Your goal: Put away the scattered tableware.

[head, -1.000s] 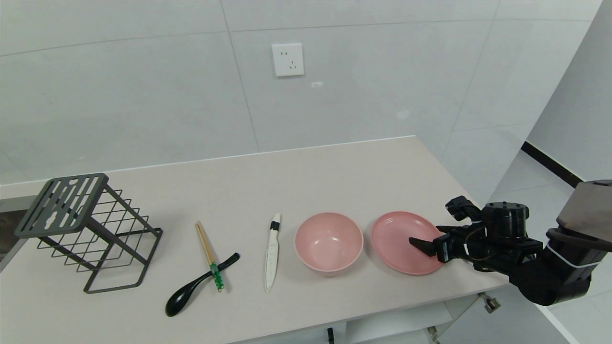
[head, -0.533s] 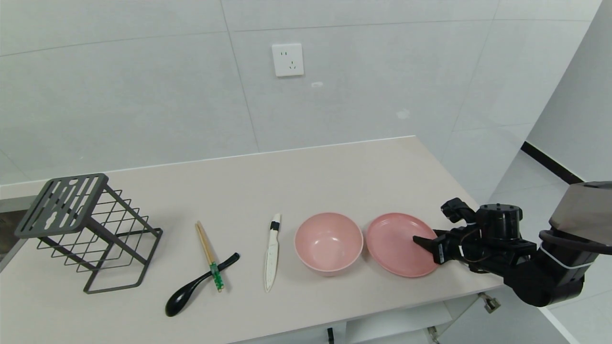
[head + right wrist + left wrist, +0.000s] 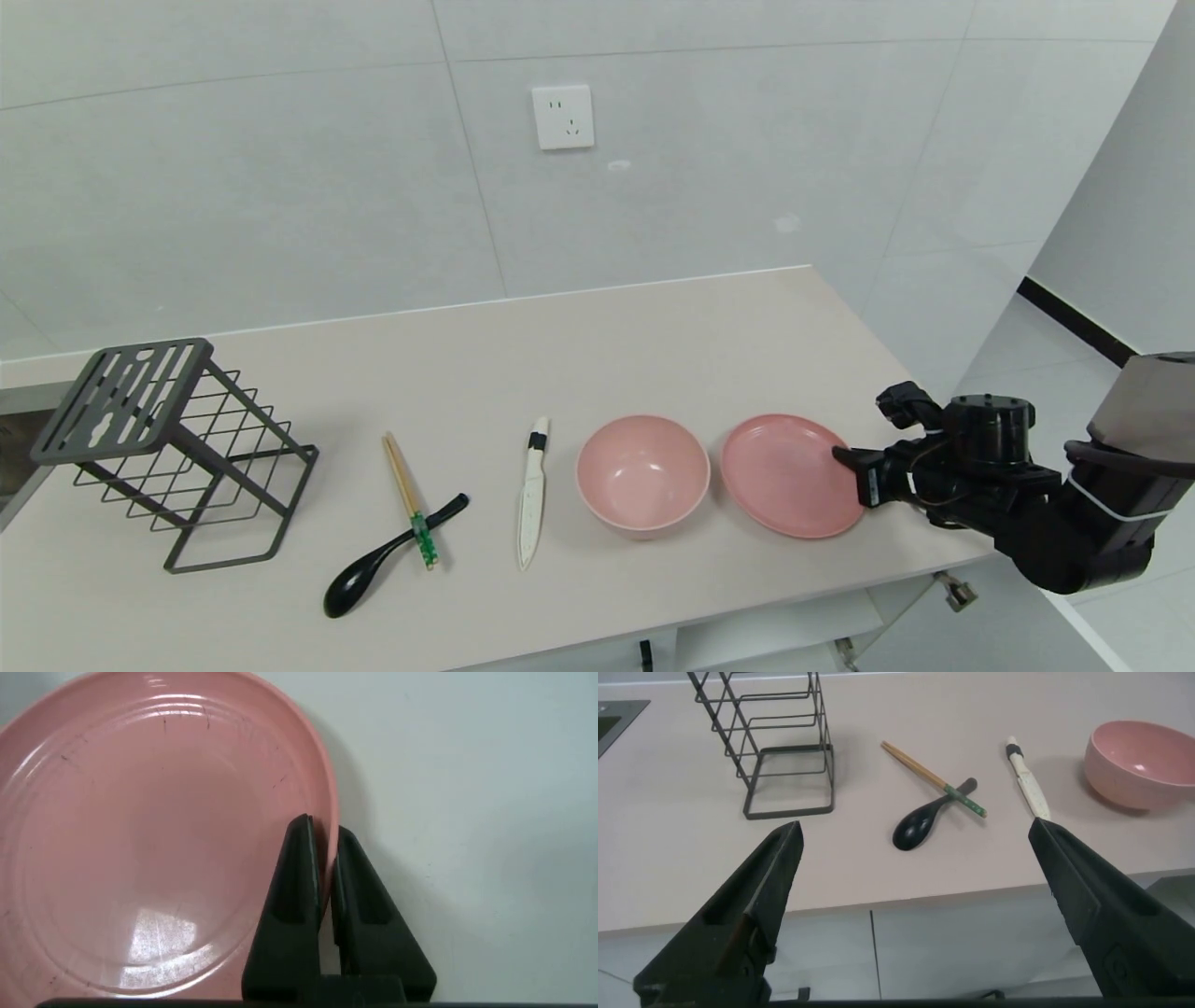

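Rim of pink plate [image 3: 140, 849] sits clamped inside right end effector [image 3: 324, 829].

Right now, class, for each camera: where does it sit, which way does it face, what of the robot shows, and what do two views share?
Head view: on the head, facing forward and down over the counter, rack to plate; shows the right gripper.
Left wrist view: off the counter's near edge, facing across it at spoon, knife, bowl; shows the open left gripper.
Right wrist view: just above the plate, facing down; shows the right gripper shut on its rim.
Shared: plate, in head and right wrist views.
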Available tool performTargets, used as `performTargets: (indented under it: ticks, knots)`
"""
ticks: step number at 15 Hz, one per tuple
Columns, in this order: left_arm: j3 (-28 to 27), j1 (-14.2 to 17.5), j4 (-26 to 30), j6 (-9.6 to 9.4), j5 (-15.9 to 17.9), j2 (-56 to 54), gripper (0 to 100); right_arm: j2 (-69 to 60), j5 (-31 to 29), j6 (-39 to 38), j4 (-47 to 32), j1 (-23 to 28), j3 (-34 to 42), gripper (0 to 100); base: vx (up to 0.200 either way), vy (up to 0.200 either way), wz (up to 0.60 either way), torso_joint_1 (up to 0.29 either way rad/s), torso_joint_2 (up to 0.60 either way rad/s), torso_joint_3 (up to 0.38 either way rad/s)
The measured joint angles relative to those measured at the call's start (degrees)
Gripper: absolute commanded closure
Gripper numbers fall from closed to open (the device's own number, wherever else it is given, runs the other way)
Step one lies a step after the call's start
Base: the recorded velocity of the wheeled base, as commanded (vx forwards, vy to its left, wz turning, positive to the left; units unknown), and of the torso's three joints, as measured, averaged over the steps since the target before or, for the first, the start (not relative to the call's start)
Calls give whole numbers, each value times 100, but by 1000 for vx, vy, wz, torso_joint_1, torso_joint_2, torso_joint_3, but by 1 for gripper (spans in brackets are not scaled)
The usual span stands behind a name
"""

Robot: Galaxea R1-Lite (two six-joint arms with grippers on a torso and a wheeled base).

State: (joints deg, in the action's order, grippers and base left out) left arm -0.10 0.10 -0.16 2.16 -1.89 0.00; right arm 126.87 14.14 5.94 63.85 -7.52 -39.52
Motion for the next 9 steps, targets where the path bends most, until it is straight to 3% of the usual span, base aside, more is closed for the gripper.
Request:
performTargets:
  ticks: [6,9]
  knots:
    - [0,0,0,-17,0,0,0,-1168,105,71,16,-24,48,100,0,0,0,0,0,0]
    - [0,4,0,-16,0,0,0,-1915,222,79,126,-46,455,100,0,0,0,0,0,0]
